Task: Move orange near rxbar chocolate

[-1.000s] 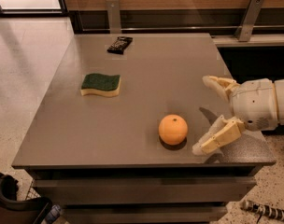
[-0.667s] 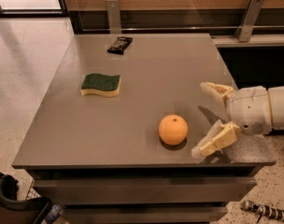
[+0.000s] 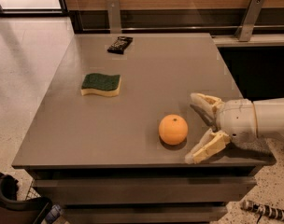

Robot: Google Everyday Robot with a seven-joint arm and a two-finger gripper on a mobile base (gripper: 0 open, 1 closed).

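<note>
The orange (image 3: pixel 173 129) sits on the grey table (image 3: pixel 146 78) near its front edge, right of centre. The rxbar chocolate (image 3: pixel 120 45), a small dark wrapper, lies at the far side of the table, left of centre. My gripper (image 3: pixel 194 127) comes in from the right at table height, just right of the orange and not touching it. It is open, with one pale finger (image 3: pixel 203 101) behind and one finger (image 3: pixel 207 149) in front, pointing towards the orange.
A green-topped yellow sponge (image 3: pixel 101 85) lies on the left half of the table, between the orange and the bar. Two metal brackets (image 3: pixel 114 13) stand against the wooden wall behind. The table's front edge is close below the orange.
The gripper has stayed open and shifted slightly; the orange, sponge and bar have not moved.
</note>
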